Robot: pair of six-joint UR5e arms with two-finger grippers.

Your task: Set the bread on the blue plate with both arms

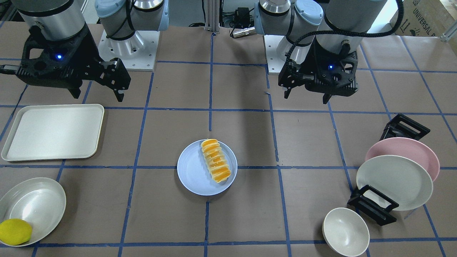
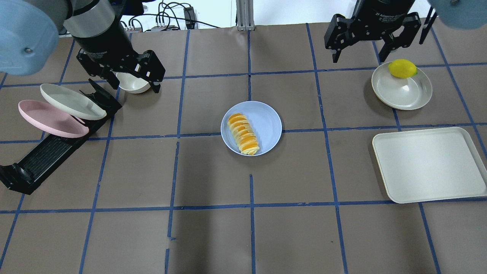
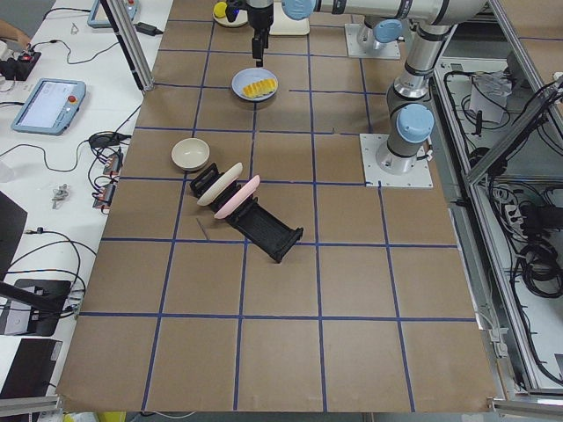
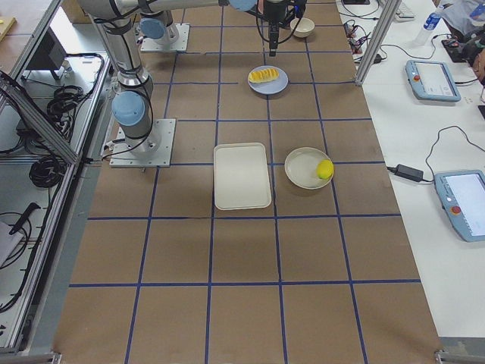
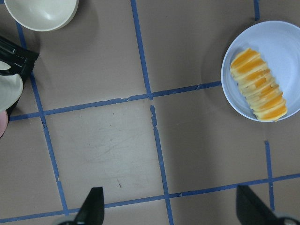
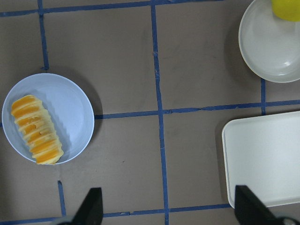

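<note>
The bread (image 2: 243, 134), an orange and cream striped roll, lies on the blue plate (image 2: 268, 121) at the table's middle. It also shows in the front view (image 1: 216, 160) on the plate (image 1: 194, 175). My left gripper (image 2: 135, 87) hangs open and empty above the table, well to the left of the plate. My right gripper (image 2: 358, 58) hangs open and empty, far to the plate's right. The left wrist view shows the bread (image 5: 258, 84) on the plate (image 5: 288, 44). The right wrist view shows it too (image 6: 36, 129).
A cream tray (image 2: 430, 163) lies on the right, with a lemon (image 2: 402, 68) in a cream dish (image 2: 403, 93) behind it. On the left, a black rack (image 2: 45, 156) holds a pink plate (image 2: 49, 120) and a cream plate (image 2: 72, 101). A small bowl (image 2: 131, 84) sits behind and to the left of my left gripper.
</note>
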